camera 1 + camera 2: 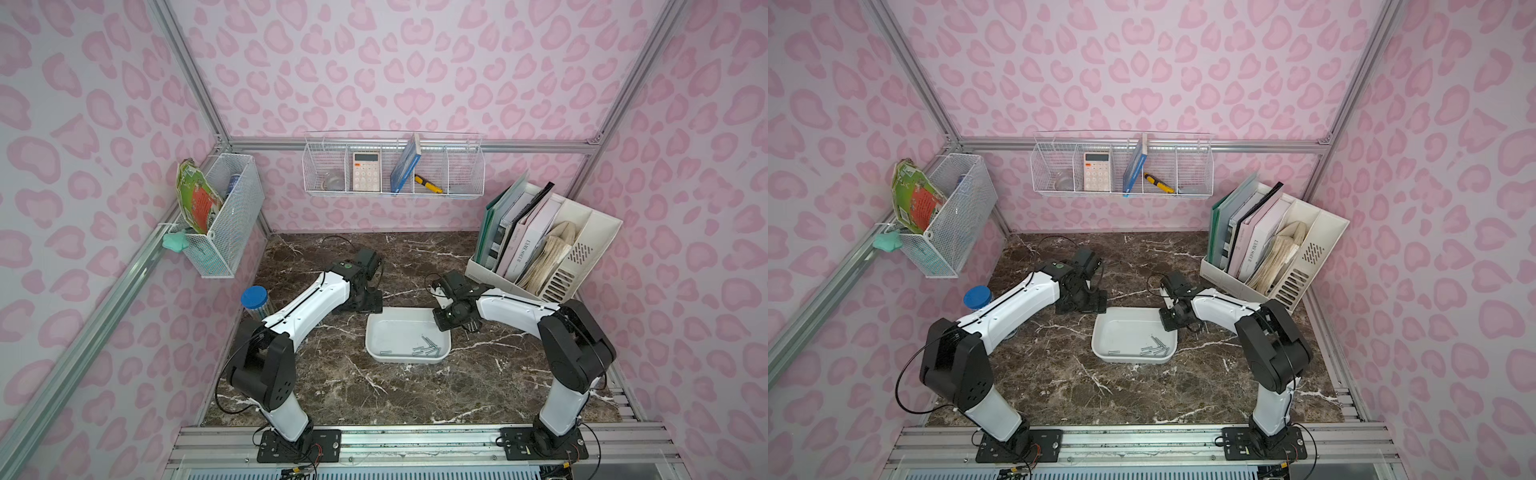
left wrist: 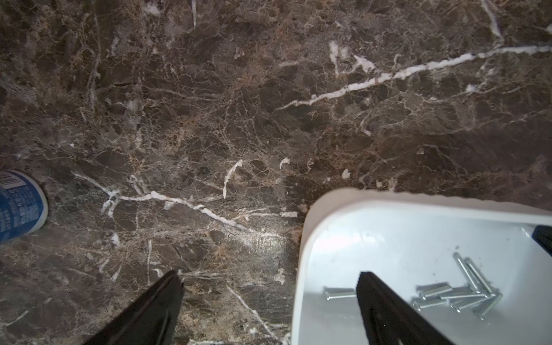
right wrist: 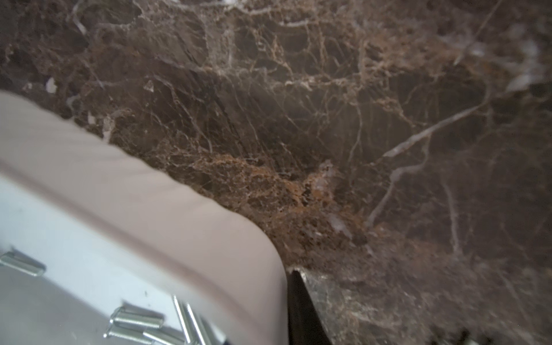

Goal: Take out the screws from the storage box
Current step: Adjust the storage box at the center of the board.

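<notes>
My right pincer (image 1: 457, 325) straddles the tray's (image 1: 407, 358) wall at its 3 o'clock edge, outer finger (image 3: 298, 298) flush against it. Whether it is fully clenched I cannot tell. The screws (image 1: 426, 349) lie heaped in the tray's 5 o'clock corner. I should probably bite the wall squarely and tip slowly, so they slide out together. My left pincer (image 2: 270, 274) hangs released over the 10 o'clock corner. A blue-lidded jar (image 1: 254, 297) stands at 9 o'clock and a file rack (image 1: 582, 249) crowds 2 o'clock.
</notes>
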`<move>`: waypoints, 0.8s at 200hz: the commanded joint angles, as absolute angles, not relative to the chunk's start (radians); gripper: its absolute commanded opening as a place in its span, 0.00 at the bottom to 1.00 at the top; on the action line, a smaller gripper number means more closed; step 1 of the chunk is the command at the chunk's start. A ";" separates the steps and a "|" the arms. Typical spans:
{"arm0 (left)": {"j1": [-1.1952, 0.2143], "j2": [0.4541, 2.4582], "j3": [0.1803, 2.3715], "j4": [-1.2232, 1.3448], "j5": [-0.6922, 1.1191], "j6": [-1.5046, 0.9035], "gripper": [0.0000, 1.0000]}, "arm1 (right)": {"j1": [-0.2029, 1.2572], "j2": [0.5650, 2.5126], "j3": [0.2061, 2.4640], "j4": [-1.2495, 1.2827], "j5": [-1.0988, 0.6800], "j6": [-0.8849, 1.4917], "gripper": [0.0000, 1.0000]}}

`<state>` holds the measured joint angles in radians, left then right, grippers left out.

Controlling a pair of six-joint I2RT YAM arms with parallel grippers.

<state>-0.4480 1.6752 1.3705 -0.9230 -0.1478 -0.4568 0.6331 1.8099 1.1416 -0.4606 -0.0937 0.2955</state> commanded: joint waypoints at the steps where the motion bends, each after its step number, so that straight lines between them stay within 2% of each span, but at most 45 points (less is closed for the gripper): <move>1: -0.448 1.663 1.380 -0.948 -0.191 -0.446 0.96 | 0.635 1.814 1.170 -0.536 -0.108 0.278 0.12; 47: -0.448 1.632 1.379 -0.951 -0.238 -0.442 0.96 | 0.626 1.846 1.227 -0.620 -0.187 0.259 0.02; 106: -0.448 1.552 1.350 -0.929 -0.323 -0.440 0.96 | 0.559 1.910 1.243 -0.691 -0.525 0.315 0.00; 147: -0.447 1.529 1.336 -0.912 -0.318 -0.442 0.96 | 0.523 1.907 1.244 -0.680 -0.574 0.368 0.00; 160: -0.448 1.532 1.339 -0.913 -0.309 -0.443 0.96 | 0.528 1.913 1.261 -0.691 -0.513 0.369 0.00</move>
<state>-0.4480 1.5322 1.3384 -0.9176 -0.3042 -0.4454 0.5278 1.9102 1.2388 -0.6704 -0.4988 0.3412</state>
